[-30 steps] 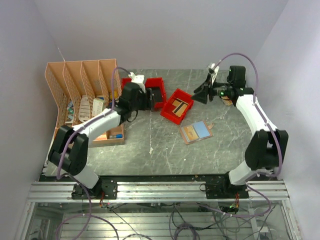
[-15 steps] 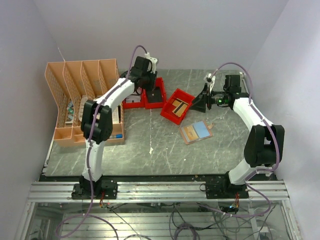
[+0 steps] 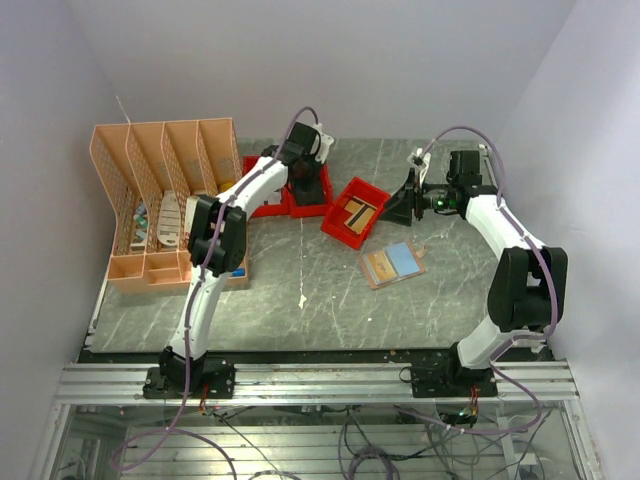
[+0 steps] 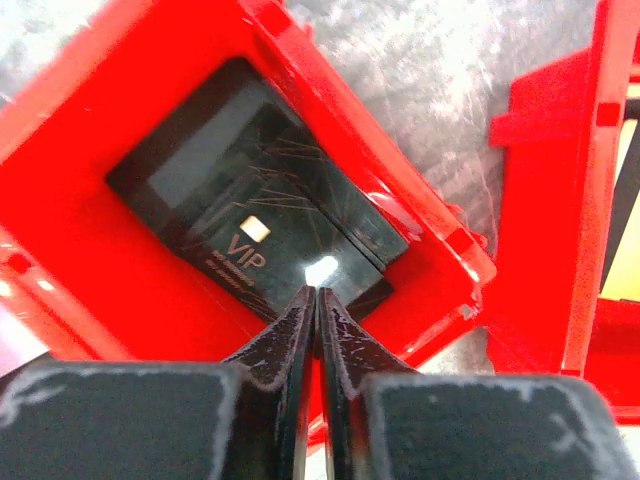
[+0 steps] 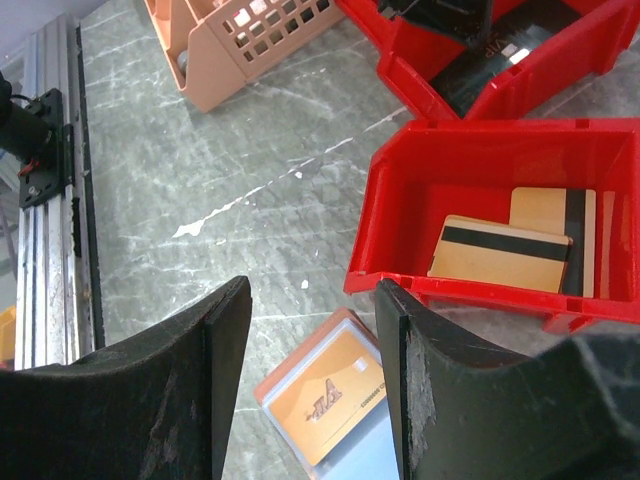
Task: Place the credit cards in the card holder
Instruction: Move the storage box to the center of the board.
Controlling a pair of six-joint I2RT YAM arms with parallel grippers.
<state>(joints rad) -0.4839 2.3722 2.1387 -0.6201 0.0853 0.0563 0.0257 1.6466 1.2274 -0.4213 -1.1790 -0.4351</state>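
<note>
Left gripper point(image 4: 316, 300) is down inside a red bin point(image 4: 70, 110), jaws pressed shut. The tips meet right at the near edge of a black card point(image 4: 240, 190) lying flat in there. "VIP" reads on it in pale letters, w/ a small pale square just above; the finer line under it is too small to read. Can't tell if the tips touch the card.

Over to the right gripper point(image 5: 312, 290): jaws about half open, nothing between them, hanging above the table point(image 5: 200, 180) beside a 2nd red bin point(image 5: 400, 200). In that bin are 2 tan credit cards point(image 5: 500, 258), each w/ a dark stripe, overlapping.

The card holder point(image 5: 300, 358) lies open on the marble just beside that bin. There's an orange card point(image 5: 330, 400) w/ a dark logo on 1 panel (wording unreadable) and a light blue card point(image 3: 404, 258) on the other.
</note>
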